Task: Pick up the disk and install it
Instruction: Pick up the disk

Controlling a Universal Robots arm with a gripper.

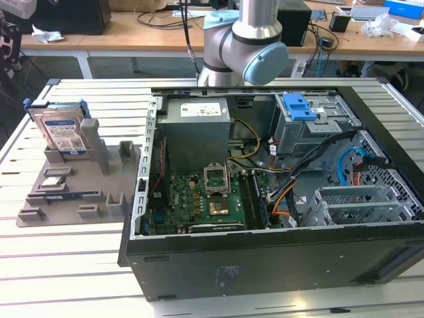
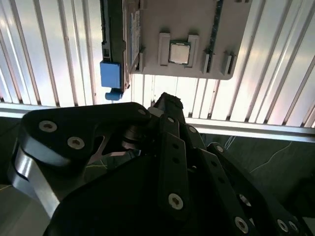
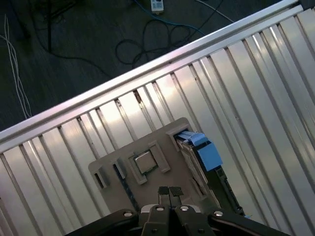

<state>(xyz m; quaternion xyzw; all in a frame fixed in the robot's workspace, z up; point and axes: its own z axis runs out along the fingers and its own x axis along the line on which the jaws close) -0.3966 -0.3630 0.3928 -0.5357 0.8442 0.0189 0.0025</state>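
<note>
Disk [image 1: 63, 131] first, the flat rectangular silver metal drive with the white-and-blue label in its blue plastic bracket: where is it?

On edge in a slot at one corner of the flat grey plastic tray [image 1: 109, 179], on the side away from the open black computer case [image 1: 265, 265]. The tray lies on the slatted metal worktop [image 1: 66, 265], toward its edge at the exterior view's left.

And the black gripper [image 3: 170, 191]?

Hovering over the tray, touching nothing. In the first wrist view its fingertips [image 3: 164, 191] sit pressed together with nothing between them.

How would you do the reach well?

I'd judge the fingers need parting before any descent. Then they should line up across the disk's thin faces, clear of the grey upright post [image 1: 96, 149] just beside it, and bear on metal rather than the bracket's tab.

What else is in the tray?

A square silver processor chip [image 3: 144, 162] in a middle pocket, and a thin dark strip [image 3: 120, 172] in a slot near it, perhaps a memory module.

And the case?

A green motherboard [image 1: 199, 199], a big grey power supply box [image 1: 197, 129], a grey metal drive cage with a blue handle [image 1: 298, 107] and loose cables [image 1: 295, 195]; whether the cage has a free bay I cannot tell
</note>
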